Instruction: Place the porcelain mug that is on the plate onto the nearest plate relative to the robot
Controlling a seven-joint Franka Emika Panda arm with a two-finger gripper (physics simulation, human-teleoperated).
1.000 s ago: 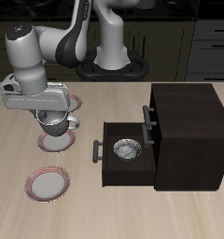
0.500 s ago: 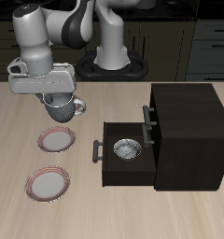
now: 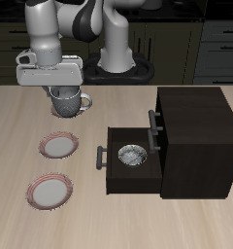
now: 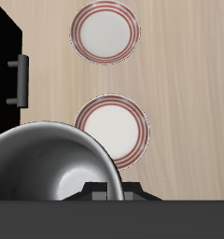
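Note:
My gripper [image 3: 62, 88] is shut on the rim of the porcelain mug [image 3: 68, 101], a pale grey glossy mug whose handle points toward the cabinet. It holds the mug in the air at the back of the table, not yet over the plate nearest the robot base. That plate is mostly hidden behind the mug; a sliver of its rim [image 3: 52, 110] shows. The plate [image 3: 58, 145] the mug came from lies bare, farther forward. In the wrist view the mug's dark inside [image 4: 49, 173] fills the foreground, with that bare plate [image 4: 112, 129] beyond it.
A third identical plate [image 3: 49, 190] lies near the table's front edge and also shows in the wrist view [image 4: 105, 31]. A dark cabinet [image 3: 196, 126] stands beside the plates, its drawer [image 3: 118, 167] pulled open with a small grey patterned bowl [image 3: 131, 154] inside.
The gripper has lifted the mug off the middle plate and carried it back toward the robot base, but not yet over the rearmost plate.

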